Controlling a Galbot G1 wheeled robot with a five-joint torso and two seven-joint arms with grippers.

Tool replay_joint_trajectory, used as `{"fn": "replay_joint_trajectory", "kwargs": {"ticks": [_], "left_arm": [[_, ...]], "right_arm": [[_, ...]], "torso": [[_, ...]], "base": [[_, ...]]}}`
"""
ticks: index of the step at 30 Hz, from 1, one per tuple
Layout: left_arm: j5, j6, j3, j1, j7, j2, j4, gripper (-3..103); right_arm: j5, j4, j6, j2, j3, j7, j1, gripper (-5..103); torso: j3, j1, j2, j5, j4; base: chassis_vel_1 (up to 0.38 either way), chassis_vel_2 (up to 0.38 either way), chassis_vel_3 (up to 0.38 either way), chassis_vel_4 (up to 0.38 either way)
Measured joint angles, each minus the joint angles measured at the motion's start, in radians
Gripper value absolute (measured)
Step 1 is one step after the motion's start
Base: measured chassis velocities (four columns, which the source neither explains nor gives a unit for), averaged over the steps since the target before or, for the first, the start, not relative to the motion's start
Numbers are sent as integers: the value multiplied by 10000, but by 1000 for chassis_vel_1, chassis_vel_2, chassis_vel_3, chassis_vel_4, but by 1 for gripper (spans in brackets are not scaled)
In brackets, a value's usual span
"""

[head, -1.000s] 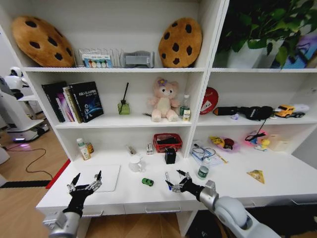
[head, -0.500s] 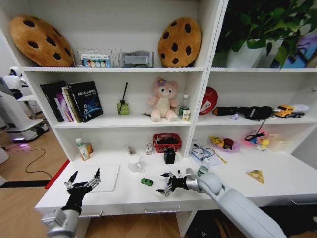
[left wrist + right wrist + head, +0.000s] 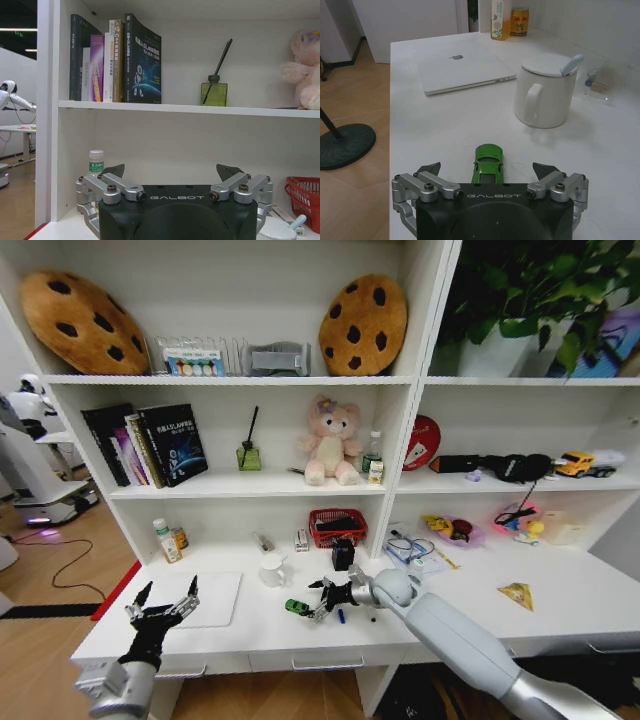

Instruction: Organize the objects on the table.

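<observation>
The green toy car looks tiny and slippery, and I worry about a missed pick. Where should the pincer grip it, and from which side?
Grip the green toy car across its two long flanks, mid-body. The open right pincer already faces it end-on, with the car lying lengthwise between the fingers, so closing on the narrow width probably suits best. The car sits flat on the table, apart from the white mug.
</observation>
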Motion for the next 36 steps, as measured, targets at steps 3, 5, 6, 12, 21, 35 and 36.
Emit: {"fn": "replay_joint_trajectory", "kwargs": {"ticks": [3,5,6,12,21,35,36], "left_arm": [[-67,0,-29,5,21,-40,74,100],[-71,-1,-39,5,45,-64,110,100],[-72,-1,-47,13,82,-97,135,100],[-73,-4,-25,31,132,-123,142,100],[-111,25,-19,-8,128,-88,119,100],[-109,102,-36,-93,3,-36,14,100],[-109,102,-36,-93,3,-36,14,100]], "right_arm": [[-129,-229,51,117,-165,0,13,100],[-185,-311,84,157,-205,0,23,100],[-250,-403,140,203,-236,1,40,103],[-343,-508,280,321,-276,116,43,89],[-490,-527,432,353,-348,239,8,62],[-958,-576,757,423,-187,187,-180,41],[-958,-576,757,423,-187,187,-180,41]], "torso": [[0,0,0,0,0],[0,0,0,0,0],[0,0,0,-1,0],[0,0,1,1,0],[0,0,2,-1,0],[-2,-1,2,1,0],[-2,-1,2,1,0]], "base": [[0,0,0,0],[0,0,0,0],[0,0,0,0],[0,0,0,0],[0,0,0,0],[0,0,0,0],[0,0,0,0]]}}
